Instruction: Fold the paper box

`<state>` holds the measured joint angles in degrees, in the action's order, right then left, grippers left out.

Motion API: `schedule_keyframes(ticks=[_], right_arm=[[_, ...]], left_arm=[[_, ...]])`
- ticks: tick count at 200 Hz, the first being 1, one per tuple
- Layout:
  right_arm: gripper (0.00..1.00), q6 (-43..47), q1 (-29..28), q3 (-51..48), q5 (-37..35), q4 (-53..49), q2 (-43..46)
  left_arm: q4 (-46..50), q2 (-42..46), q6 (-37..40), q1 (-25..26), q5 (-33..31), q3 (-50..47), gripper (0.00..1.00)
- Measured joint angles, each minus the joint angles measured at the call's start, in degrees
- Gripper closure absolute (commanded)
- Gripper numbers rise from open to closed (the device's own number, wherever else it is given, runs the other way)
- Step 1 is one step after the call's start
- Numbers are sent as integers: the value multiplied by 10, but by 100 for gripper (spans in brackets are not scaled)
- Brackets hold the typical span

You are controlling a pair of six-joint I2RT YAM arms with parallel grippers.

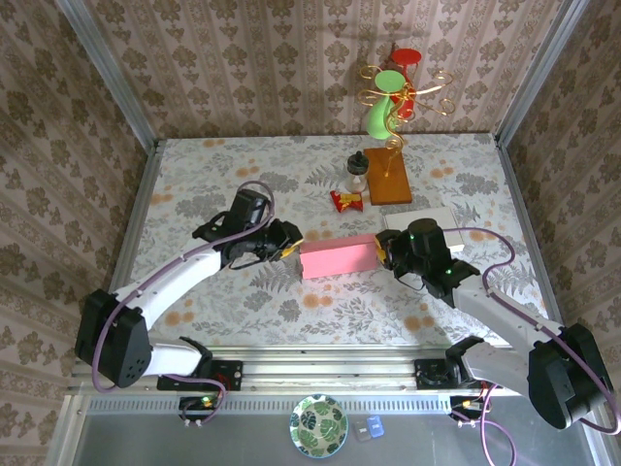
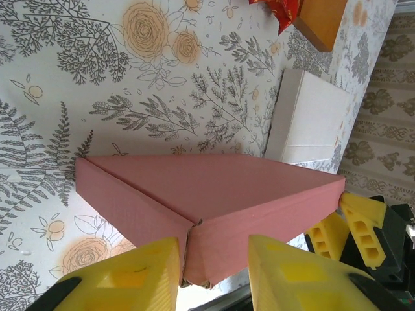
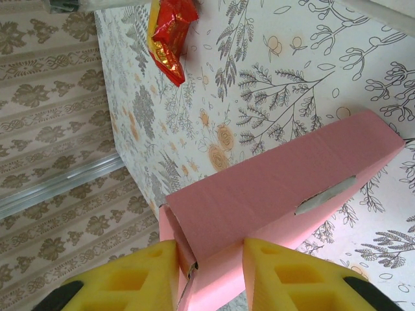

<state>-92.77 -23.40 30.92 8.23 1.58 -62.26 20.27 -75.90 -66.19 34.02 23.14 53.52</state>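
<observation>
The paper box (image 1: 339,257) lies pink side out in the middle of the table, folded into a long flat block. My left gripper (image 1: 289,248) is at its left end. In the left wrist view its yellow fingers (image 2: 139,272) straddle one corner of the box (image 2: 214,194); the gripper (image 2: 211,249) is open, with a gap beside the right finger. My right gripper (image 1: 385,250) is at the right end. In the right wrist view it (image 3: 209,249) is shut on the box (image 3: 272,188), pinching the end flap and wall between both pads.
A white square card (image 1: 419,219) lies just behind my right gripper, with an orange wooden block (image 1: 388,177), a red snack packet (image 1: 346,200) and a small bottle (image 1: 358,172) further back. A wire ornament stand (image 1: 393,97) is at the far edge.
</observation>
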Motion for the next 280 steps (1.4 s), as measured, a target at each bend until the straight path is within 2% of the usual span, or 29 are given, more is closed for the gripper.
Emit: schedule_keyframes(ticks=[63, 105, 183, 242, 254, 280], right_arm=[[68, 0, 0, 0, 0, 0, 0], [69, 0, 0, 0, 0, 0, -1], [74, 2, 3, 29, 0, -34, -22], [81, 0, 3, 46, 7, -70, -18], [78, -2, 3, 47, 11, -75, -17], [61, -6, 4, 48, 22, -88, -13]], left_arm=[[-3, 0, -3, 0, 12, -23, 72], [-38, 5, -3, 0, 19, -46, 75], [-139, 36, 12, 0, 27, -115, 89], [-155, 45, 51, 0, 28, -129, 91], [-152, 46, 60, 1, 28, -128, 91], [-133, 47, 85, 9, 20, -119, 91]])
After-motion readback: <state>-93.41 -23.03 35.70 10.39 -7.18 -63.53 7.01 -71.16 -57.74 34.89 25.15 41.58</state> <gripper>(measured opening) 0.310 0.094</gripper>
